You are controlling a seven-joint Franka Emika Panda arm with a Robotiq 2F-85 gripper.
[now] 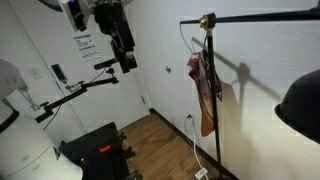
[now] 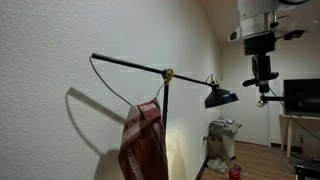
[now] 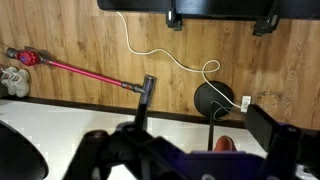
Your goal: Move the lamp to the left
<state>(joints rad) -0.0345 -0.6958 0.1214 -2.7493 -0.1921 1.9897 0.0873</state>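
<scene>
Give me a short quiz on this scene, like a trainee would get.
1. True or false: the gripper is touching the lamp.
2. What hangs from the lamp's arm? A. a reddish cloth B. a white towel C. an umbrella
3. What colour is the lamp's shade?
Key: 1 false; 2 A; 3 black.

pincer [image 1: 126, 62] high, apart from lamp [image 1: 207, 21] | red cloth [image 1: 205, 85] hangs on its pole | dark shade [image 1: 300, 105] at right edge
</scene>
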